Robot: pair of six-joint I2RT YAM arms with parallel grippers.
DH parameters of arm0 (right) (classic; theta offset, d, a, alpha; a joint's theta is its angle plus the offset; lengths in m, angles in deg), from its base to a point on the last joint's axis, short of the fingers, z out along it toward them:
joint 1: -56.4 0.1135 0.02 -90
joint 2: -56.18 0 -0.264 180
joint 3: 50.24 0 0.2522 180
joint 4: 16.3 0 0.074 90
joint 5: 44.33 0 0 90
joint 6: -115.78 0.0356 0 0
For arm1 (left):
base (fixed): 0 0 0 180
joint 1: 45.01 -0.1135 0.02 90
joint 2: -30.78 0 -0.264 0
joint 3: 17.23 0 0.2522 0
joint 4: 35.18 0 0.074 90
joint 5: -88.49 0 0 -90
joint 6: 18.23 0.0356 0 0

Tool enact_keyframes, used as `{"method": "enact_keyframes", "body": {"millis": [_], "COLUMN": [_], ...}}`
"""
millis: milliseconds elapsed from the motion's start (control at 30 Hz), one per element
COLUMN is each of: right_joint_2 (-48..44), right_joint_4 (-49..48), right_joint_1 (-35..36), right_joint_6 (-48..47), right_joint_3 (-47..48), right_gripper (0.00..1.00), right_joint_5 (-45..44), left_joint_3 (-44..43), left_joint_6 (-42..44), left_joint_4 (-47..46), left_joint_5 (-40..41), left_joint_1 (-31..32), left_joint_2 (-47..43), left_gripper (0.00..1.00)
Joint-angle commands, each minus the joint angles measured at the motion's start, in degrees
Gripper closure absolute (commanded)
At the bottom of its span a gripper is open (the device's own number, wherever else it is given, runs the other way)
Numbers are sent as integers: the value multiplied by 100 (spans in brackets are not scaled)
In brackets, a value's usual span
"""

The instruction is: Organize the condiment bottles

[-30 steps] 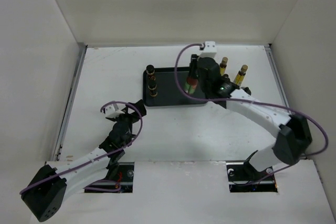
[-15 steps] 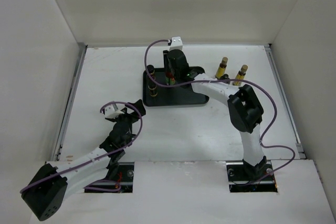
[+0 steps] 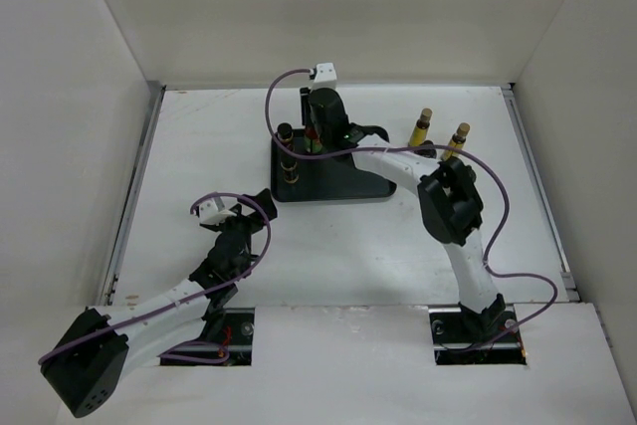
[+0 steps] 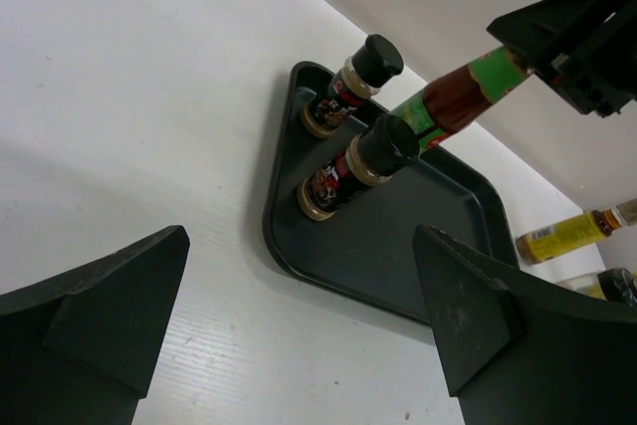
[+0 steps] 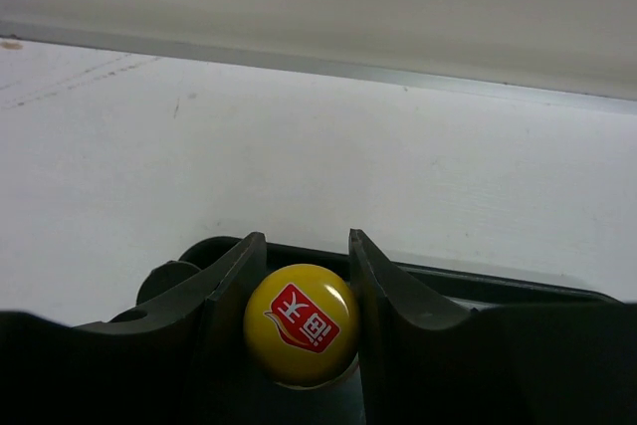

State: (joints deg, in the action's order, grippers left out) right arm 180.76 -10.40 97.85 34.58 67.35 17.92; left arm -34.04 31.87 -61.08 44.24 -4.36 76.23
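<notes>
My right gripper (image 3: 317, 134) is shut on the green-red bottle (image 4: 453, 100), its yellow cap (image 5: 301, 323) pinched between the fingers. The bottle leans over the back left of the black tray (image 3: 338, 184), just right of two short dark black-capped jars (image 3: 286, 132) (image 3: 290, 168) that stand on the tray's left side. A jar hides the bottle's base, so I cannot tell whether it touches the tray. Two slim brown yellow-capped bottles (image 3: 422, 127) (image 3: 457, 140) stand on the table right of the tray. My left gripper (image 3: 244, 208) hangs open near the tray's front left corner, nothing between its fingers.
White walls close the table in at the back and on both sides. A metal strip (image 5: 398, 72) runs along the foot of the back wall. The right arm's purple cable (image 3: 284, 87) loops above the tray's back edge.
The right arm has swung left across the tray with the green-red bottle, from the tray's right end to just beside the two jars. The left arm has not moved.
</notes>
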Motion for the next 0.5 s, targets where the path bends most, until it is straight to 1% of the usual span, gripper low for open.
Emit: {"method": "enact_keyframes", "body": {"millis": [0, 100, 167, 200, 300, 400, 467], "right_joint_2": [-21, 49, 85, 85, -81, -494, -950], "right_joint_4": [-779, -770, -770, -770, -805, -805, -840], "right_joint_1": [95, 157, 192, 209, 253, 254, 254], "right_joint_6": [34, 43, 43, 52, 96, 166, 184], "right_joint_3": [410, 384, 348, 322, 173, -55, -379], "right_gripper": [66, 62, 56, 51, 28, 15, 8], "right_joint_5": [15, 59, 59, 59, 50, 59, 42], "left_joint_3": [112, 112, 112, 112, 112, 112, 94], "left_joint_6": [-53, -53, -53, -53, -53, -53, -53], "left_joint_4": [-262, -262, -262, -262, -262, -262, -262], "left_joint_5": [47, 47, 47, 47, 39, 30, 12], "left_joint_1": [36, 36, 36, 36, 36, 36, 27], "left_joint_2": [-36, -45, -36, -36, -54, -36, -1], "left_gripper": [0, 0, 0, 0, 0, 0, 0]}}
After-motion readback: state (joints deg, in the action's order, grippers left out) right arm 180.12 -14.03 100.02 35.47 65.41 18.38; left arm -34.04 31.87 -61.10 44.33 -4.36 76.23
